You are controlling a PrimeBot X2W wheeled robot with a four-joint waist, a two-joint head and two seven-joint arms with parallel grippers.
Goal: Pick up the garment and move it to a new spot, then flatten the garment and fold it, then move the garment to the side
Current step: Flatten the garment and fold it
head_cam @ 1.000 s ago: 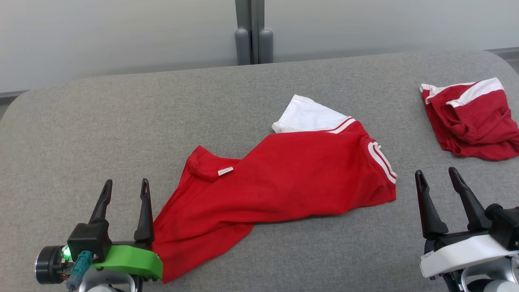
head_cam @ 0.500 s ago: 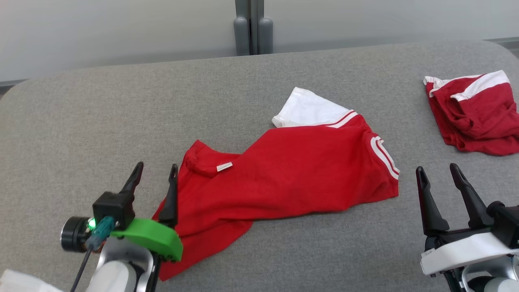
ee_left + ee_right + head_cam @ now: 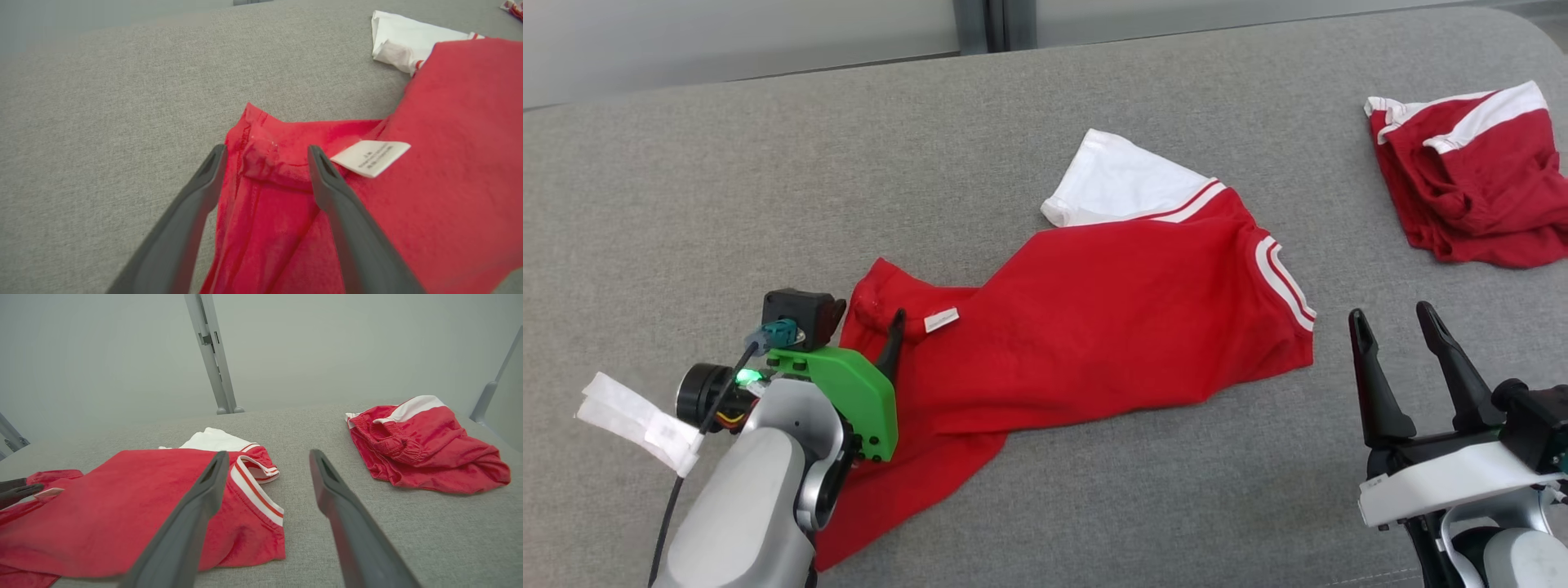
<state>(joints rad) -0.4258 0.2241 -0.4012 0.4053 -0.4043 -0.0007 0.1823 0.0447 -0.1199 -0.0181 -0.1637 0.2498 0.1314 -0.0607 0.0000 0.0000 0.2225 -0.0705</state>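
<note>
Tag [image 3: 369,157] on garment [image 3: 449,163]: print blurred, apparently illegible.

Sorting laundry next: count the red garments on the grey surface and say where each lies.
2. One red shirt lies spread across the middle; a crumpled red garment sits at the far right. None seems hidden.

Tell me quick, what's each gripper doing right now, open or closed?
Left gripper: open, jaws astride a bunched corner of the red shirt, not gripping.
Right gripper: open, holding nothing.
</note>
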